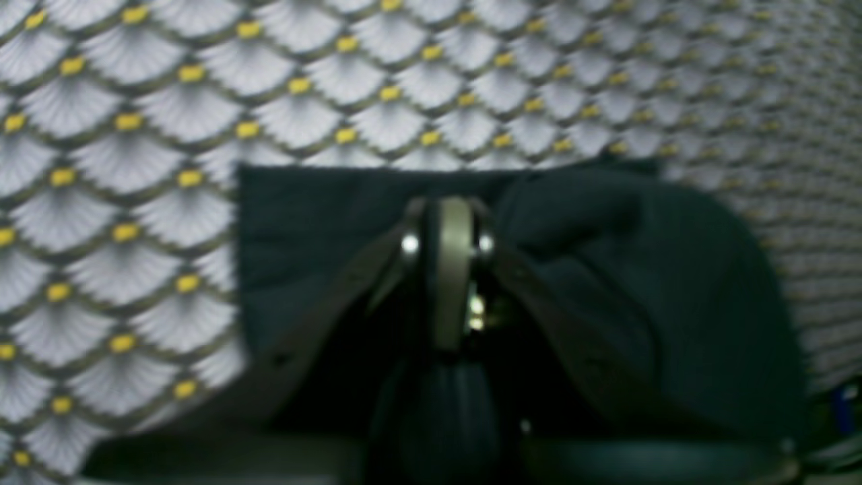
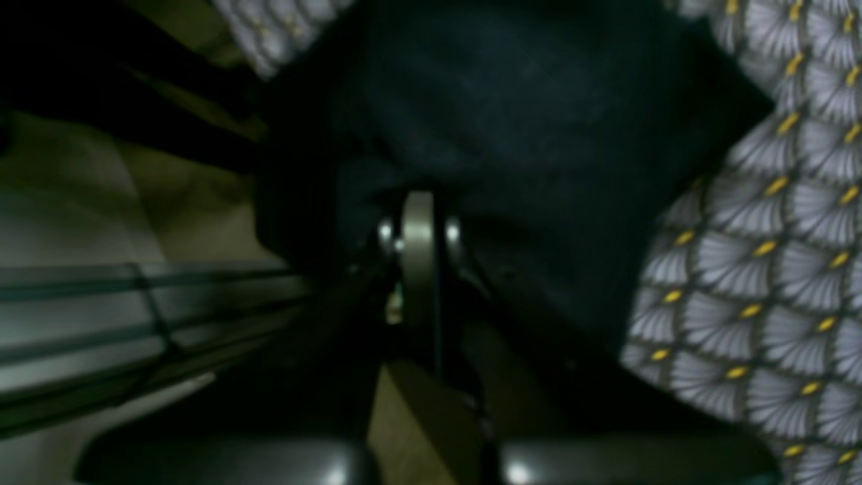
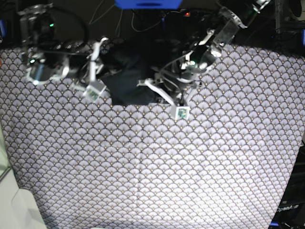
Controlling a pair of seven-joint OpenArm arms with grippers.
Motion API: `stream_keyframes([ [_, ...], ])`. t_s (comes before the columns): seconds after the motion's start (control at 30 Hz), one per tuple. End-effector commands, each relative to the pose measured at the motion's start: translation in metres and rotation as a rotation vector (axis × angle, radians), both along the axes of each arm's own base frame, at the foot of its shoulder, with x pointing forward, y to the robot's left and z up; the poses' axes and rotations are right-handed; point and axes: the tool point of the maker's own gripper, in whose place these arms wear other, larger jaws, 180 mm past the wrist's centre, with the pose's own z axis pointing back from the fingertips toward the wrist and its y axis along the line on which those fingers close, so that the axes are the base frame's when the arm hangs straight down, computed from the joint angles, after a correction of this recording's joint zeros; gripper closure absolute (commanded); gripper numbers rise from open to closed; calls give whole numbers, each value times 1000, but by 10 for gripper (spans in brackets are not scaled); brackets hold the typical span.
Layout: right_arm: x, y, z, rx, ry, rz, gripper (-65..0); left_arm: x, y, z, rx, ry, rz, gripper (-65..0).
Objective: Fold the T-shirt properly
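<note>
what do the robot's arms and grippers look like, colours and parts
Both arms are silver-grey metal with black joints and black cables. Right arm shows a green light; left arm too. Each gripper has dark fingers around a pale olive strip: left gripper, right gripper.

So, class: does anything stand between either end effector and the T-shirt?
Nothing visible does. The left end effector and the right end effector are both shut with their tips right at the dark T-shirt, which lies bunched on the patterned tablecloth. The blur hides whether cloth is pinched.
</note>
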Motion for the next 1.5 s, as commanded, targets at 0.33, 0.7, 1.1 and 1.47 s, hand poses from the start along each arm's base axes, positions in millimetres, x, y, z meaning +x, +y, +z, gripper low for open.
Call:
stream_keyframes([
  [0.33, -3, 47, 6, 49, -74, 92, 0, 48, 65, 35, -21, -108, 210, -26],
  [0.7, 2, 71, 27, 87, -153, 180, 0, 27, 167, 30, -36, -12, 332, -26],
  [1.1, 14, 34, 24, -35, -196, 208, 0, -11, 178, 7, 7, 67, 348, -26],
  [1.47, 17, 28, 25, -50, -205, 205, 0, -8, 98, 53, -173, 9, 157, -31],
])
